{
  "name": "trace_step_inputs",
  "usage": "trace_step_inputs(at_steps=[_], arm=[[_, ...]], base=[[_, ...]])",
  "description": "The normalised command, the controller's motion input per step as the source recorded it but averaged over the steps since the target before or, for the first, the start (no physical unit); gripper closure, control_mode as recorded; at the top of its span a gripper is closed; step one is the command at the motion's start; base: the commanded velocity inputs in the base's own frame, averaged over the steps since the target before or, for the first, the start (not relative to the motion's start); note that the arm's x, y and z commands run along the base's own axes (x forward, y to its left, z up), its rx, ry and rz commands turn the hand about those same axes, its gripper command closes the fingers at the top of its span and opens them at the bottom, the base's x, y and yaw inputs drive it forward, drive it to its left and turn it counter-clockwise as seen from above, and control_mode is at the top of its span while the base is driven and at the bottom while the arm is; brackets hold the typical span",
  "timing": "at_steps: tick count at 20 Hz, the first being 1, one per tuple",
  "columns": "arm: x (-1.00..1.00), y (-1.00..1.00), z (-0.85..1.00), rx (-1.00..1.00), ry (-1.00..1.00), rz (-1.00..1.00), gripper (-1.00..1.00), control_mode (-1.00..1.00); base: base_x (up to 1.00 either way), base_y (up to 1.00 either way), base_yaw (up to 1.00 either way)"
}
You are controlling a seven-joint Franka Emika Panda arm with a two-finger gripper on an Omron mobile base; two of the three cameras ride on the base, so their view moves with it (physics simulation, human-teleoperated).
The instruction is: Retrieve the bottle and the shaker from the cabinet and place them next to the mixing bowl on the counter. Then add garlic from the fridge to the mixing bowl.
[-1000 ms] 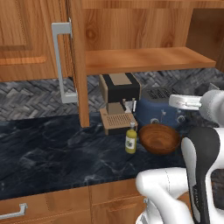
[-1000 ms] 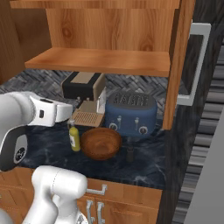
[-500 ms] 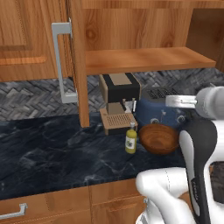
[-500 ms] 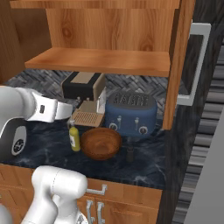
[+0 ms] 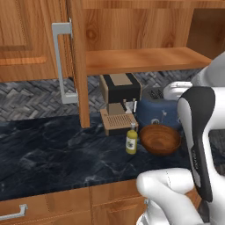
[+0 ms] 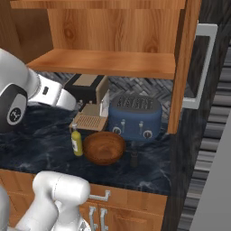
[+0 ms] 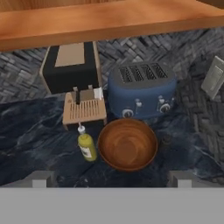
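The counter is seen from behind the arm on the left, looking forward and down, with the mixing bowl (image 5: 160, 139) right of centre. The same counter is viewed from behind on the right. From the hand camera, nearer and steeply downward, the mixing bowl, bottle (image 7: 86, 145), toaster (image 7: 141, 89) and coffee machine (image 7: 73, 67) are shared with both base views.

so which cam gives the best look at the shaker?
Right base view: the small dark shaker stands clear on the counter, right of the mixing bowl, in front of the toaster. Hand view shows it dim and foreshortened. From the left base view I can't make it out.
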Motion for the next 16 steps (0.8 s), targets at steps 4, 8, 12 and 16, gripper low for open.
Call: trace_step_inputs(at_steps=[4, 8, 12, 16], arm=[[0.00, 0.00, 0.00, 0.00, 0.00, 0.00, -1.00, 1.00], [0.00, 0.00, 0.00, 0.00, 0.00, 0.00, -1.00, 1.00], [0.00, 0.00, 0.00, 0.00, 0.00, 0.00, -1.00, 1.00], [0.00, 0.00, 0.00, 0.00, 0.00, 0.00, -1.00, 1.00]], base=[[-0.27, 0.05, 0.00], [-0.69, 0.28, 0.04], [-1.00, 0.80, 0.15], [-0.61, 0.77, 0.27]])
